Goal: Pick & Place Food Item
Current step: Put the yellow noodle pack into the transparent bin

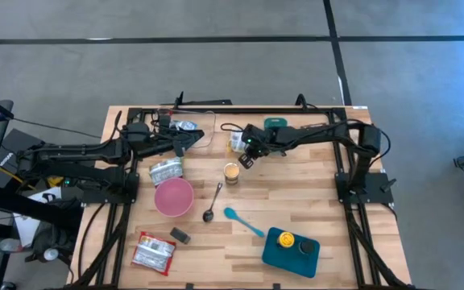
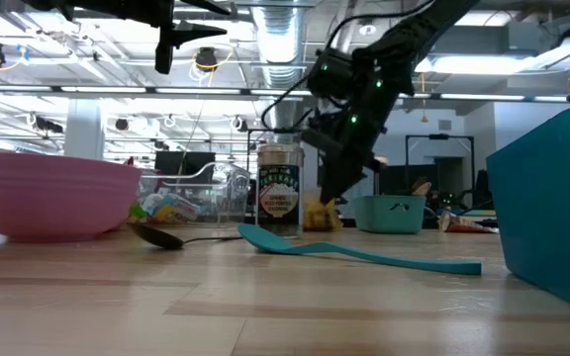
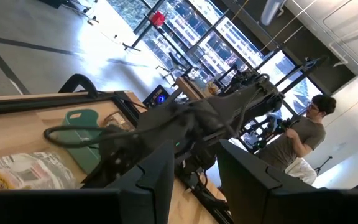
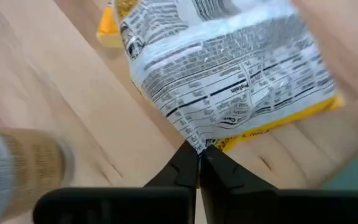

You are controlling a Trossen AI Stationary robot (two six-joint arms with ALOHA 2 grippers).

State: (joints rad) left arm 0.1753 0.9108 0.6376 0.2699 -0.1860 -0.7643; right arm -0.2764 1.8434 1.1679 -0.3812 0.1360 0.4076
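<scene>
Looks light, soft and crinkly, that yellow-and-white snack bag (image 4: 229, 81), lying on the counter (image 1: 296, 193) in the upper middle of the high view, just beside the jar (image 1: 231, 173); best pinched by a corner or edge, though likely to slip or crumple. Right claw (image 4: 199, 163) reaching in from the right, tilted down, tips squeezed tight on the bag's corner. Left claw (image 3: 194, 168) waiting up high at upper left, part open, holding nothing.

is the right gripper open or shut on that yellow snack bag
Shut on it: in the right wrist view the right gripper has its fingertips pressed together, pinching the edge of the yellow snack bag.
</scene>
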